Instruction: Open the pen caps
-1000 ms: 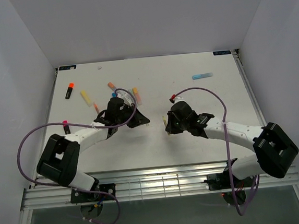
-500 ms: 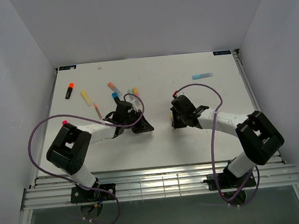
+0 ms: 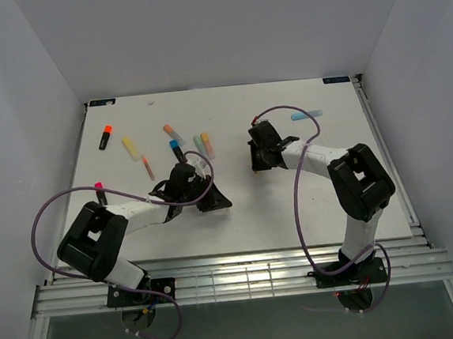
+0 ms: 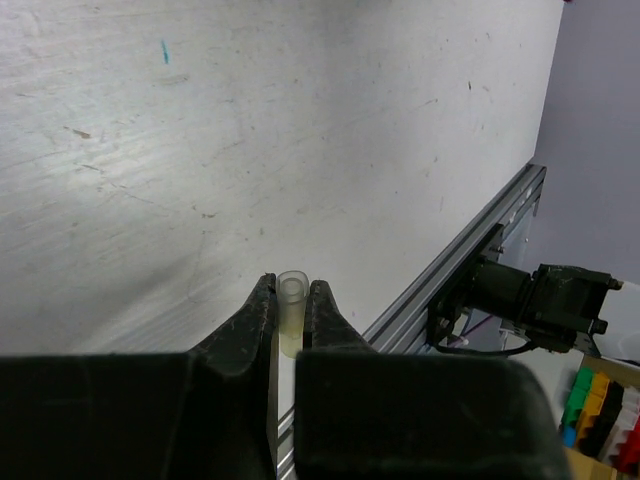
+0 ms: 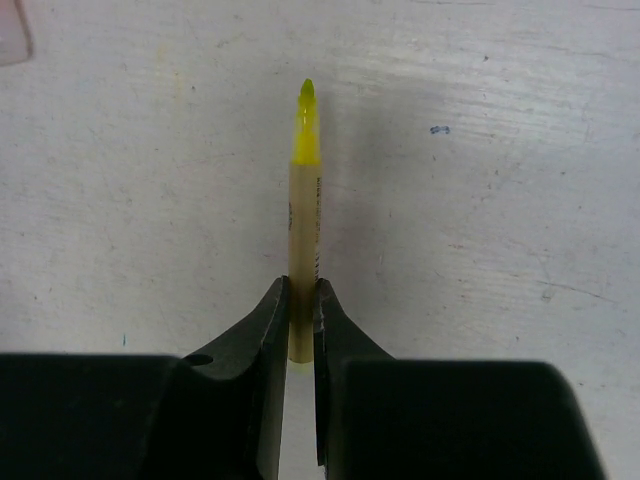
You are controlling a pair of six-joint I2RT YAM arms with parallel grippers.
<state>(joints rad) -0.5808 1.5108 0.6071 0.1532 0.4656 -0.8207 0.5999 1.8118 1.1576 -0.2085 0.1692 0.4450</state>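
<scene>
Right wrist view: I see the right gripper (image 5: 302,292) clamped on a thin yellow pen (image 5: 303,190), its uncapped tip pointing away over the white counter (image 5: 500,200). The left gripper (image 4: 291,290) is clamped on 1 pale translucent pen cap (image 4: 290,330), close to the counter's railed edge. Other pens (image 3: 132,146) lie on the counter beyond the left gripper.

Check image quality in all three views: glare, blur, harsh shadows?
Top external: even light, soft shadows, no glare. Left wrist: bright sheen across the table, translucent cap in focus, fingers nearly black. Right wrist: yellow pen sharp, soft shadow beside it, no blur.
</scene>
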